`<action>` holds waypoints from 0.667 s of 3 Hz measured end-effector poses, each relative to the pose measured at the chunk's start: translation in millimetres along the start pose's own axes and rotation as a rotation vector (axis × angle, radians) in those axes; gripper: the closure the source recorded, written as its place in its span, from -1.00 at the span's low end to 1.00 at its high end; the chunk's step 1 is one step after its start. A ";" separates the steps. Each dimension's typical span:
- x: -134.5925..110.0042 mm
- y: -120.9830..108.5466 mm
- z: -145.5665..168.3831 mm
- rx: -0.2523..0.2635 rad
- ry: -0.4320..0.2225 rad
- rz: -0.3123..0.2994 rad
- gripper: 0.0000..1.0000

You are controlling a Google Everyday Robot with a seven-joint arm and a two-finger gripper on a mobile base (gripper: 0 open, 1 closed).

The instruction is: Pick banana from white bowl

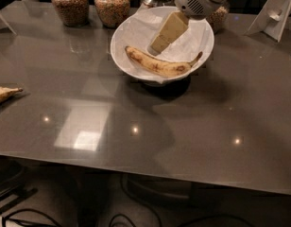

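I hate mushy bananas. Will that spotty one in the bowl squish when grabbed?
Likely softish: the banana has brown spots, so squeezing could bruise it. Its curve might rock on the paper. The gripper hovers close by, over the white bowl.

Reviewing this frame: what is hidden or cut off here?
- Camera view, gripper over the white bowl, just behind the banana: covers part of the paper lining.
- Camera view, paler banana: cut by the left edge.
- Camera view, glass jars: tops cut by the top edge.
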State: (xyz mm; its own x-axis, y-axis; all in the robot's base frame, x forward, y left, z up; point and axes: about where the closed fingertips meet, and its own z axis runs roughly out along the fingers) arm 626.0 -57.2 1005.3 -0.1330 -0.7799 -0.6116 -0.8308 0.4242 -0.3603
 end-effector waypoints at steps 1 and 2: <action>-3.1 -6.7 1.1 0.029 -0.001 -0.015 -1.00; -2.2 -7.6 3.8 0.039 0.008 -0.033 -1.00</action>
State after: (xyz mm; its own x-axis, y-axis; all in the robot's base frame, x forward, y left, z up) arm 634.7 -56.9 1006.7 -0.1104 -0.7971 -0.5936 -0.8130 0.4160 -0.4074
